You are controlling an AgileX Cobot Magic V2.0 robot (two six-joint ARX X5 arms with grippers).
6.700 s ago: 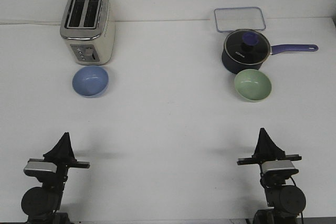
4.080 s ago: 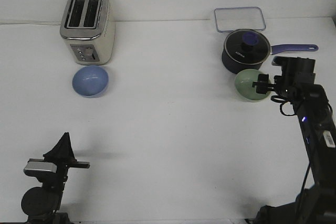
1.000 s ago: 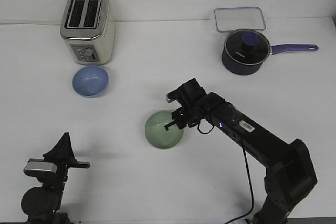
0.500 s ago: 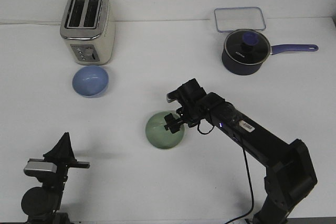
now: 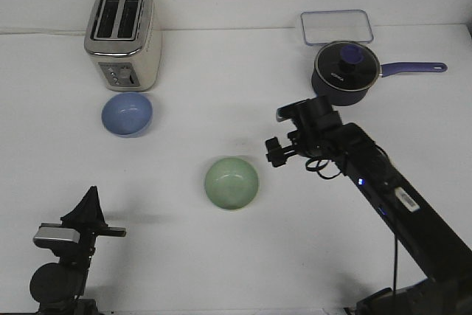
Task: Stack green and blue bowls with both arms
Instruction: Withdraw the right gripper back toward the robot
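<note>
The pale green bowl (image 5: 231,182) sits upright on the white table, near the middle and towards the front. The pale blue bowl (image 5: 127,113) sits upright at the left, just in front of the toaster. My right gripper (image 5: 272,152) is open and empty, a short way to the right of the green bowl and clear of it. My left gripper (image 5: 91,193) is parked at the front left, fingers together and pointing about level towards the back, far from both bowls.
A silver toaster (image 5: 123,35) stands at the back left, right behind the blue bowl. A dark navy saucepan (image 5: 345,73) with a purple handle stands at the back right, with a clear rectangular container (image 5: 336,26) behind it.
My right gripper carried the green bowl from beside the saucepan to the table's middle, let it go and drew back to the right. The left arm has not moved.
</note>
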